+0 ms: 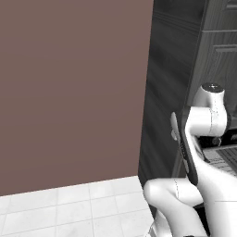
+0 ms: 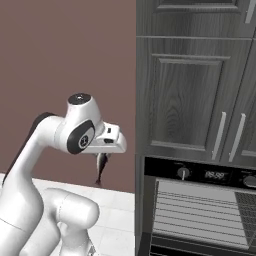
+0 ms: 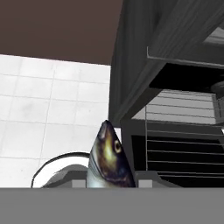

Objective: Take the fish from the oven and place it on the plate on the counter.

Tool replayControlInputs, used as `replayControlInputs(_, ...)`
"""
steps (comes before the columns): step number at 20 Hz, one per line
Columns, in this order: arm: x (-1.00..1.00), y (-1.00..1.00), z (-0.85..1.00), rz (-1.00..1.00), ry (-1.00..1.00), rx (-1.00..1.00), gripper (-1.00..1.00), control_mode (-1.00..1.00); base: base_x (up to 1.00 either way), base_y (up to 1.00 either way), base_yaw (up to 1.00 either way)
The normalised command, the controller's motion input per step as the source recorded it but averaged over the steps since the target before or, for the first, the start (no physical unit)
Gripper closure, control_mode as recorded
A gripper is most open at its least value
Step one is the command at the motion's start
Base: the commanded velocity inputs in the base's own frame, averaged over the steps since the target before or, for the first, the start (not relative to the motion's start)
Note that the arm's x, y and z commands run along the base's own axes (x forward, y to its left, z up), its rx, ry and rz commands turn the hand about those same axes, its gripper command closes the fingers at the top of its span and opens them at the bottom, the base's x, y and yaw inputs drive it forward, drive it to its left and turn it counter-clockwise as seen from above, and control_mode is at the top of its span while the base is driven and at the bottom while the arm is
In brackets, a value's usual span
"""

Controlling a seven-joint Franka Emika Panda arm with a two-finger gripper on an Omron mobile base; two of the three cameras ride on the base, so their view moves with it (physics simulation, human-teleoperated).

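Silvery and dark-backed, the fish [image 2: 101,167] hangs tail down from the gripper [image 2: 103,156], whose fingers hold it near the head, out beside the oven [image 2: 200,210] above the tiled floor [image 1: 69,208]. It looks like the carry step; next the base must find the plate.

**White arm, dark joints**

The arm [image 2: 55,165] is built of glossy white, rounded shells that swell into bulbous elbows and shoulders. In the left half of the right base view, a round dark grey disc with a small pale mark sits on the side of one joint, and a dark cap with a light rim tops the joint above it. In the right half of the left base view, a long dark strip runs along one white link. The hand housing is a flat white block.
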Motion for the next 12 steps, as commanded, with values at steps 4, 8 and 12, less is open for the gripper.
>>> replayControlInputs(4,0.00,0.28,0.34,-0.08,0.00,0.01,1.00,-1.00,0.00,0.00,0.00)
replayControlInputs(8,0.00,0.18,0.22,0.00,0.01,0.01,1.00,-1.00,0.00,0.00,0.00)
replayControlInputs(12,-0.01,0.13,0.21,0.00,0.01,0.00,1.00,-1.00,0.00,0.00,0.00)
